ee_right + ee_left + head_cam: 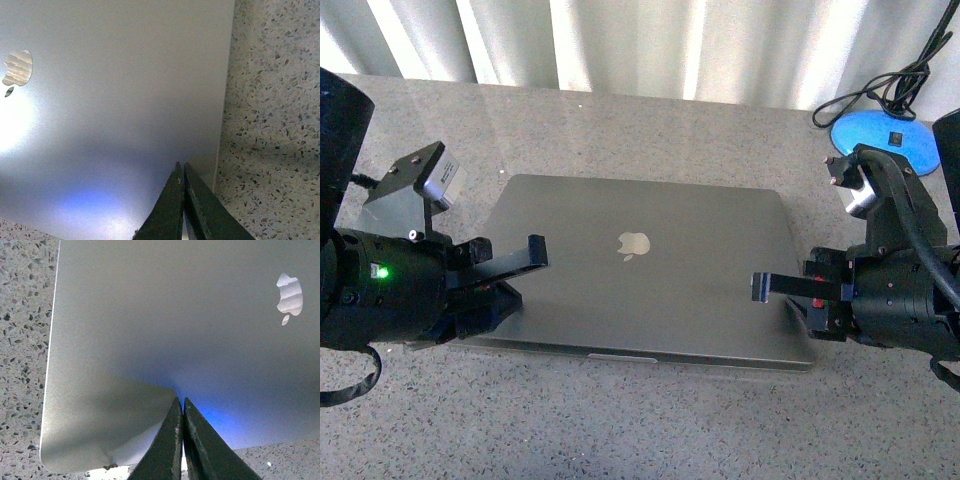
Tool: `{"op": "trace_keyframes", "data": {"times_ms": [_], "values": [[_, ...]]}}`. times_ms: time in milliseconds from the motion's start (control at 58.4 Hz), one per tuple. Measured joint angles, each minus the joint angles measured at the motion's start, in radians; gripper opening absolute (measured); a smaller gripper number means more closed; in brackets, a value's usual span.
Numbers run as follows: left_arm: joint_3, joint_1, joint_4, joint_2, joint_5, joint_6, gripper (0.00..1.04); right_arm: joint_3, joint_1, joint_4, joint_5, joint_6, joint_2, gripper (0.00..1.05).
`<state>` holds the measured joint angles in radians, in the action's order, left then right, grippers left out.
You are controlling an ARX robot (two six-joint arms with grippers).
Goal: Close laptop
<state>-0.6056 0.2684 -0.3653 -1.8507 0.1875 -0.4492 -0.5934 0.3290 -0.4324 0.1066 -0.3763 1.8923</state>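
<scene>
Both fingers (515, 262) inside laptop's (650, 295) side edges

Seemingly a lab bench: speckled stone tabletop (620, 430), pale curtain backdrop (620, 40), cabled blue base (876, 138).

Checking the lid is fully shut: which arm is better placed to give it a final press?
Left, probably: the left tool, shut, hangs over the laptop lid nearer its front opening edge than the right tool.
</scene>
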Motion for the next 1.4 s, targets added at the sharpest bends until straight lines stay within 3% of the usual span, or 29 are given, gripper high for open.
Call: {"op": "trace_keyframes", "data": {"times_ms": [736,890,993,1078,1215,1284,1404], "values": [[0.039,-0.071,-0.056,0.005,0.025,-0.025,0.04,0.014,0.011,-0.009,-0.010,-0.020,0.000,0.01],[0.077,-0.116,-0.134,0.114,-0.075,-0.004,0.04,0.027,-0.018,0.018,-0.110,0.044,-0.114,0.01],[0.121,-0.181,-0.234,0.267,-0.204,0.038,0.04,0.030,-0.058,0.027,-0.226,0.140,-0.270,0.01],[0.163,-0.301,-0.253,0.512,-0.283,0.063,0.04,0.029,-0.113,0.105,-0.275,0.239,-0.459,0.01],[0.214,-0.457,-0.183,0.814,-0.287,0.073,0.04,0.063,-0.192,0.225,-0.291,0.346,-0.759,0.01],[0.215,-0.478,-0.183,0.871,-0.293,0.074,0.16,0.108,-0.212,0.259,-0.295,0.389,-0.890,0.02],[0.217,-0.477,-0.180,0.872,-0.280,0.075,0.37,0.140,-0.221,0.273,-0.294,0.418,-0.990,0.24]]}}
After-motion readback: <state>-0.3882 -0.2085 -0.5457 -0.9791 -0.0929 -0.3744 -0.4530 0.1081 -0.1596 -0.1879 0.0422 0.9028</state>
